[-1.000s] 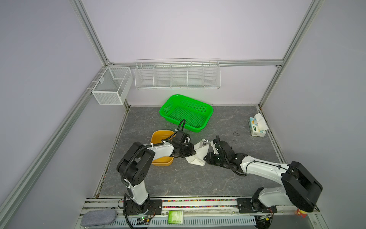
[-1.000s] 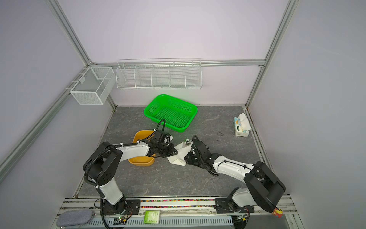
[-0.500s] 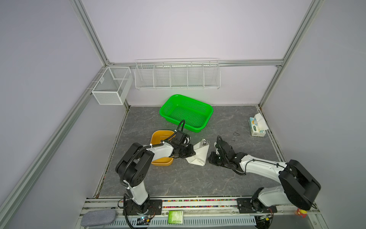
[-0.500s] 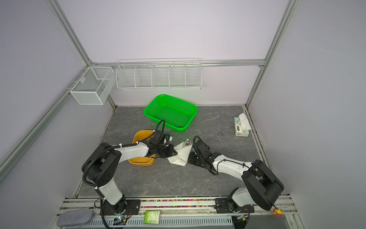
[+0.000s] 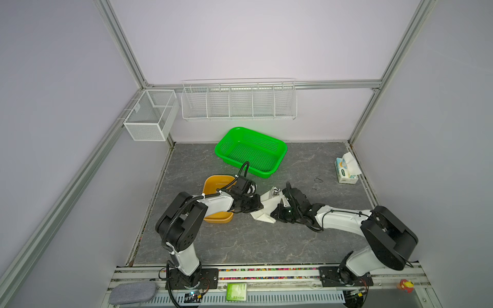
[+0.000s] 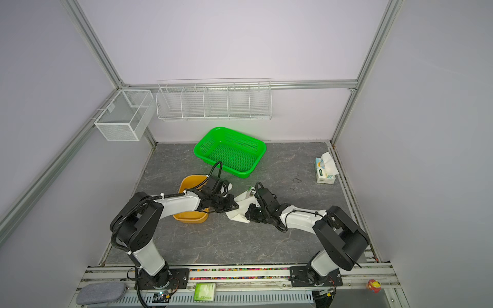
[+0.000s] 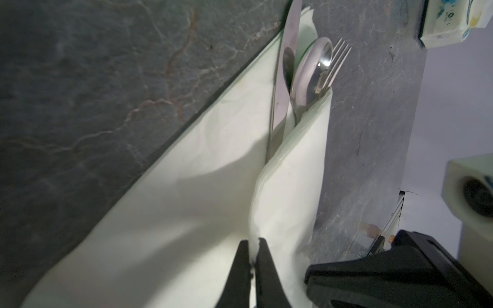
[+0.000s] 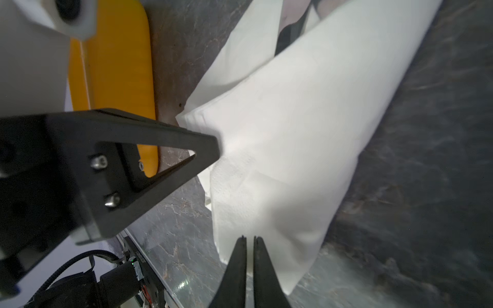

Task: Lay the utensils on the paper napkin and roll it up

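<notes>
The white paper napkin (image 5: 265, 212) (image 6: 240, 212) lies folded over the utensils mid-table, between both arms. Shiny utensil tips (image 5: 274, 191) (image 6: 250, 190) poke out of its far end. In the left wrist view the spoon (image 7: 312, 74), fork (image 7: 338, 58) and knife (image 7: 289, 40) stick out of the napkin (image 7: 186, 213) fold. My left gripper (image 7: 252, 242) (image 5: 260, 206) is shut, pinching a raised fold of the paper. My right gripper (image 8: 249, 238) (image 5: 274, 213) is shut on the napkin's (image 8: 306, 120) near edge, opposite the left fingers (image 8: 186, 149).
An orange bowl (image 5: 213, 184) sits under my left forearm. A green basket (image 5: 250, 150) stands behind the napkin. A blue-and-white tissue pack (image 5: 345, 170) lies at the right edge. White wire racks (image 5: 238, 100) hang on the back wall.
My right gripper drew back off the napkin, then came in again at its near edge and shut. The napkin fold shifted with it. My left gripper kept its pinch and barely moved.
</notes>
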Controlling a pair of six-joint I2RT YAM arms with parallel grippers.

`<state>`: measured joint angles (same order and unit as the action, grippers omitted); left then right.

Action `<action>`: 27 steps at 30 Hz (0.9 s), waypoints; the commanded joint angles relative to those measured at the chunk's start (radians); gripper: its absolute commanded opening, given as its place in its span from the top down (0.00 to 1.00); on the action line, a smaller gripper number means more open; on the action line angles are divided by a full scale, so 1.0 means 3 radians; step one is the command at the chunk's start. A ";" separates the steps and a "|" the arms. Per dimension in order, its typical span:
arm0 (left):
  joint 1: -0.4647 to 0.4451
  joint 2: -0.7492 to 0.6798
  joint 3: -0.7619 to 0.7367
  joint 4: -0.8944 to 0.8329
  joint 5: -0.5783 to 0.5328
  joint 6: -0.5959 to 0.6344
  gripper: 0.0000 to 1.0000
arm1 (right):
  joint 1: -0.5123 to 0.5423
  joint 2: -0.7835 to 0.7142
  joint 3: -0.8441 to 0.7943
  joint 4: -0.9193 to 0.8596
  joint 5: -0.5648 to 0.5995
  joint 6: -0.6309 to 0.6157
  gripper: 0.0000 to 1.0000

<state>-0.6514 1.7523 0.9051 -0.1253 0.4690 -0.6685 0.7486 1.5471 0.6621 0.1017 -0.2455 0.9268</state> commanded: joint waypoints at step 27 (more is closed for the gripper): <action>0.0018 0.0003 -0.0011 0.0014 0.0051 0.0050 0.92 | 0.0102 0.0085 0.0043 -0.0372 0.0028 -0.0130 0.94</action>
<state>-0.6514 1.7523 0.9047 -0.1253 0.4728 -0.6685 0.7704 1.5436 0.6807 0.0177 -0.2340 0.8894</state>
